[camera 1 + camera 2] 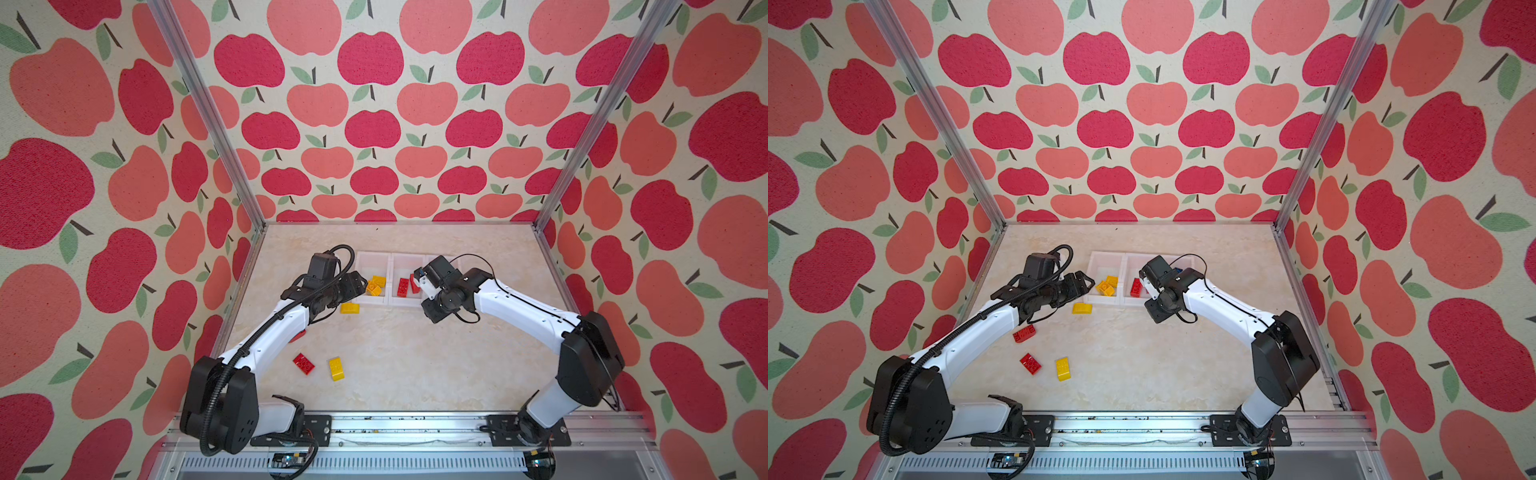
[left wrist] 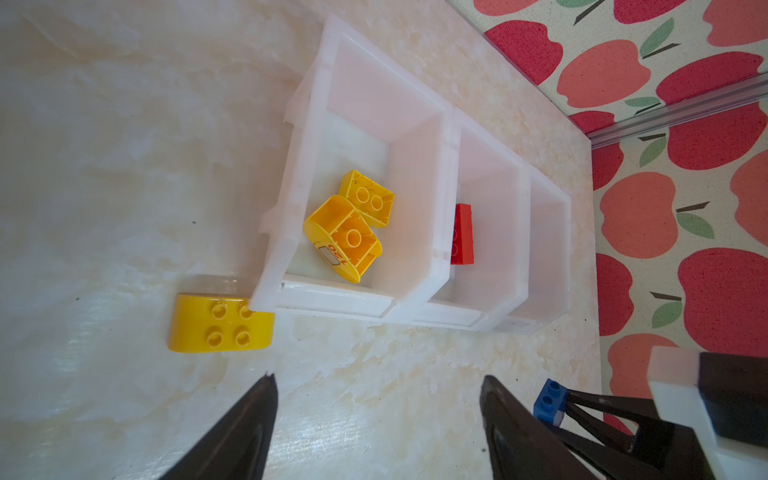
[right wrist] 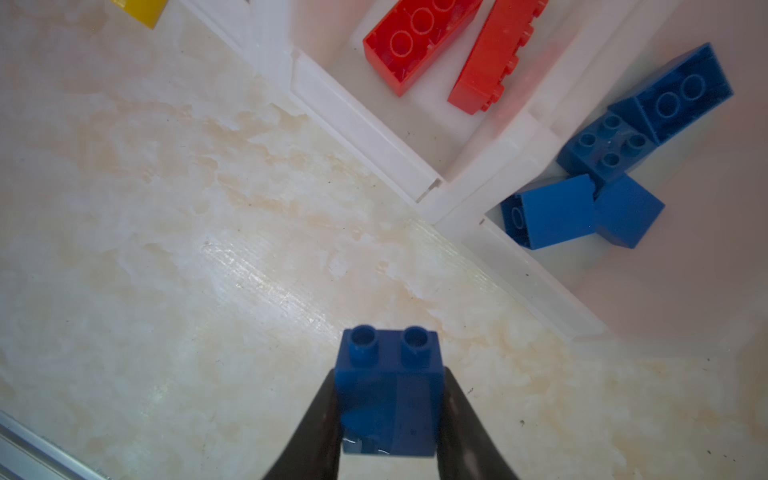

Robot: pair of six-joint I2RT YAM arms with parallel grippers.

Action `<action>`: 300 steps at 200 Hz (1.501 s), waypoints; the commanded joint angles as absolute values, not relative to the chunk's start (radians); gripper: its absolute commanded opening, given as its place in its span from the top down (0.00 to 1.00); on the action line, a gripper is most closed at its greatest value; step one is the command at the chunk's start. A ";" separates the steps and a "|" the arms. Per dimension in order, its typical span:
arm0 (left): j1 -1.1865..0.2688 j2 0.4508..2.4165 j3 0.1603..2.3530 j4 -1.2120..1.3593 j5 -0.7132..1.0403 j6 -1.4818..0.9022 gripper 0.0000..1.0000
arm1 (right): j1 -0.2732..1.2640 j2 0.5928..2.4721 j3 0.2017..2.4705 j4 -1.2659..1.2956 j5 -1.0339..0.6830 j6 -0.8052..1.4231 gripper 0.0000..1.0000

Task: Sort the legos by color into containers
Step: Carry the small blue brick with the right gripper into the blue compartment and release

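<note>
- The containers (image 1: 390,258) stand in a row on the table (image 1: 415,353), beyond its centre: left bin (image 2: 365,83), middle bin (image 2: 490,187), right bin (image 2: 548,232).
- Left bin: front lego (image 2: 345,237) touches rear lego (image 2: 368,197), both near the front wall.
- Middle bin: two legos (image 3: 415,37) side by side.
- Right bin: heaped legos (image 3: 606,141) in the front left corner.
- Corner lego (image 1: 350,308) lies on the table just before the left bin's front left corner.
- Near pair (image 1: 304,363), its members apart, lies left of centre; lone lego (image 1: 1024,333) lies just behind it.
- Right gripper (image 3: 390,370) clasps the held lego (image 3: 390,399) above the table, before the containers.
</note>
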State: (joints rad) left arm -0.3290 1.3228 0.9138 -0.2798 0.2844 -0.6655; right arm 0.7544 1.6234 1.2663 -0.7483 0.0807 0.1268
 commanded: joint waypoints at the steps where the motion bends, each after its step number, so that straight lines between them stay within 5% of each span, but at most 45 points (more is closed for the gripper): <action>1: -0.322 1.293 0.900 -0.281 0.267 -0.673 0.21 | 0.689 1.618 1.314 -0.731 0.091 0.178 0.71; 66: -0.321 1.269 0.896 -0.296 0.252 -0.676 0.20 | 0.518 1.753 1.436 -0.659 0.008 0.248 0.71; 151: -0.321 1.227 0.873 -0.313 0.219 -0.699 0.20 | 0.472 1.959 1.591 -0.667 -0.066 0.291 0.70; 205: -0.321 1.226 0.871 -0.317 0.206 -0.703 0.19 | 0.471 1.998 1.628 -0.679 -0.088 0.290 0.48; 300: -0.316 1.232 0.874 -0.356 0.174 -0.710 0.19 | 0.469 1.960 1.623 -0.706 -0.086 0.281 0.47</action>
State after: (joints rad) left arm -0.3229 1.2373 0.8822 -0.3073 0.2062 -0.6922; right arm 0.4747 1.9873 1.6211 -0.6731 -0.0704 0.2829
